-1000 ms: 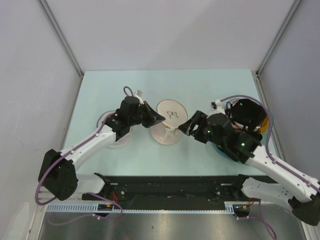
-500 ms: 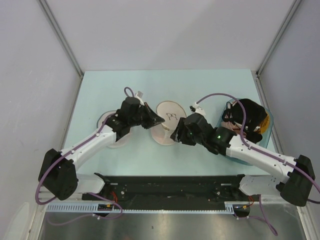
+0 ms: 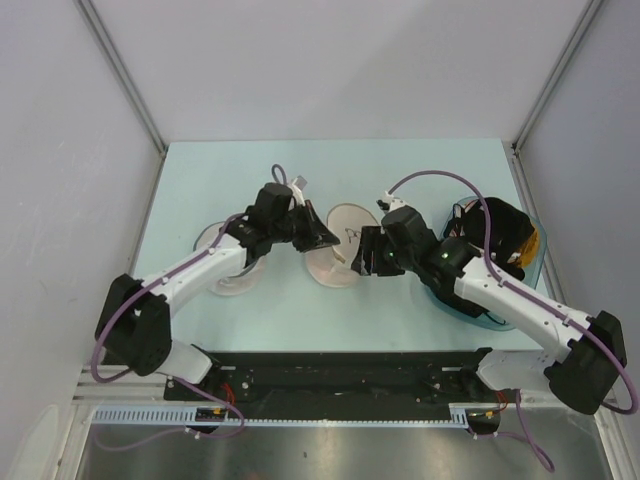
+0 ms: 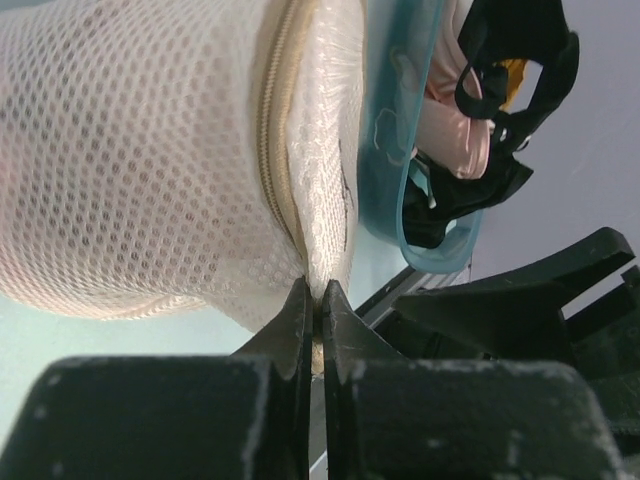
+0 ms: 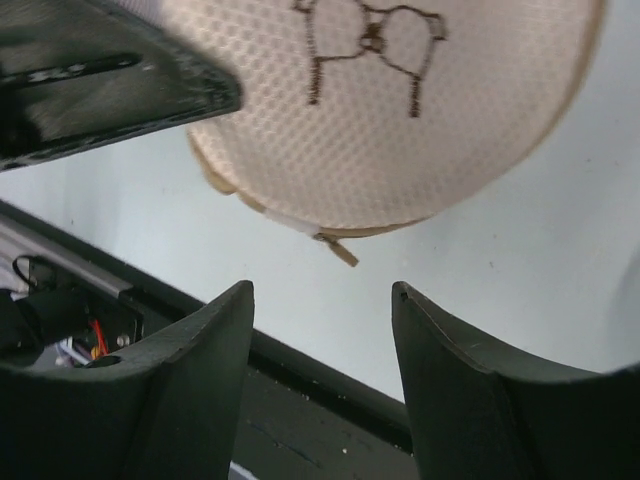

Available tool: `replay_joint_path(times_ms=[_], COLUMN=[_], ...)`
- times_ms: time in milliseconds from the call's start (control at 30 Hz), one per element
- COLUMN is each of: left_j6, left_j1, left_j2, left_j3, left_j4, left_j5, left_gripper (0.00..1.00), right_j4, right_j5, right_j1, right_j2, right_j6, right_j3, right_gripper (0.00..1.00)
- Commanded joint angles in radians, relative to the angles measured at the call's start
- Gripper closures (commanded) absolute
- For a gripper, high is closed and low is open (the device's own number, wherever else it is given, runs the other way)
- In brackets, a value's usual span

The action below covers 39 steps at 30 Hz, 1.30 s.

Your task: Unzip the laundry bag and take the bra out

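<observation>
The laundry bag (image 3: 342, 250) sits on the pale green worktop (image 3: 420, 170), between the two arms. Its printed bra outline (image 5: 370, 50) is on the half facing the right wrist camera. The left pincer (image 4: 312, 312) is clenched on the bag's rim, its two fingers pressed together on a thin fold of mesh right beside the zip (image 4: 275, 150). What can be seen of the zip's teeth is closed. From above, this pincer (image 3: 322, 240) meets the bag on its left edge.

The right pincer (image 5: 322, 295) is released, its fingers spread wide and touching nothing. The small tan zip pull (image 5: 338, 250) sticks out from the bag's edge just beyond the gap between the fingertips. From above, this pincer (image 3: 362, 255) is just to the right of the bag.

The mesh hides the inside of the bag, so the bra cannot be made out there.

Right of the bag, past the right arm, is a blue basket (image 4: 385, 130) holding black clothing (image 4: 500, 60) and some pink cloth (image 4: 455, 140). Left of the bag, a whiter round pouch (image 3: 222, 268) lies flat under the left arm.
</observation>
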<state>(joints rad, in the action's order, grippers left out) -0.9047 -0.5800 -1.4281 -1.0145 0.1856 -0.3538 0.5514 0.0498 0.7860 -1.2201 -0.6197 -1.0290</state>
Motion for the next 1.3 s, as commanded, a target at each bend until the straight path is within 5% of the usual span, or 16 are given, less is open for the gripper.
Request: replay_joint_path(times_ms=[0,300,633,967,1267], left_j6=[0.064,0.076,0.061,0.047,0.044], left_j1=[-0.001,0.002,0.019,0.029,0.029], left_j2=[-0.044,-0.048,-0.034,-0.035,-0.043], left_j3=[-0.05,-0.061,-0.039,-0.026,-0.029], left_j4=[-0.024,-0.028,-0.04,-0.057,-0.063], left_j5=[-0.125,-0.131,-0.136,-0.154,-0.163], left_gripper=[0.99,1.0,1.0,0.99,1.0], right_j4=[-0.011,-0.01,-0.09,-0.372,-0.426], right_j5=[-0.146,-0.059,-0.05,0.048,0.027], right_j1=[0.004,0.061,0.068,0.094,0.102], right_j2=[-0.008,-0.061,-0.065,0.048,0.08], right_j6=[0.106,0.121,0.084,-0.011,0.011], right_j3=[-0.042,-0.032,0.047,0.26,0.267], right_gripper=[0.39,0.29,0.3,0.37,0.41])
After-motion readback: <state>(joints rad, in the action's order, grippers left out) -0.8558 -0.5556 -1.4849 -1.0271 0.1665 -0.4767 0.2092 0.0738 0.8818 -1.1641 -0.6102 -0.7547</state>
